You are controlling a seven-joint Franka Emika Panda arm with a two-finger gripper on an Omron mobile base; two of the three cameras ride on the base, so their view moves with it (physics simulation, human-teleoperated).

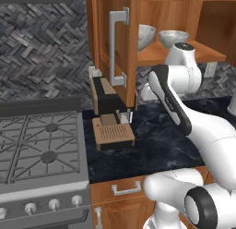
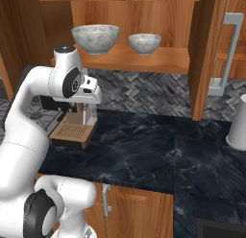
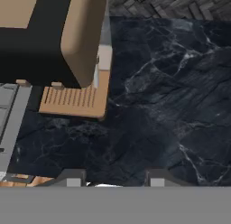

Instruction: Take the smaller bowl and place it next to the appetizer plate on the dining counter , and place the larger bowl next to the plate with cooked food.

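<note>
The larger bowl (image 2: 95, 38) and the smaller bowl (image 2: 144, 43) stand side by side on the open cabinet's wooden shelf, the larger one on the left. In the left base view the cabinet door half hides the larger bowl (image 1: 146, 36), and the smaller bowl (image 1: 174, 39) sits to its right. My gripper (image 3: 115, 179) is open and holds nothing. It points down at the black countertop (image 3: 153, 105), well below the shelf and beside the coffee machine. The dining counter and both plates are out of view.
A brown and black coffee machine (image 1: 108, 112) stands on the countertop left of my hand. A gas stove (image 1: 41, 145) lies further left. The cabinet door (image 1: 115, 43) hangs open with its long handle. A white jug (image 2: 238, 124) stands at the far right.
</note>
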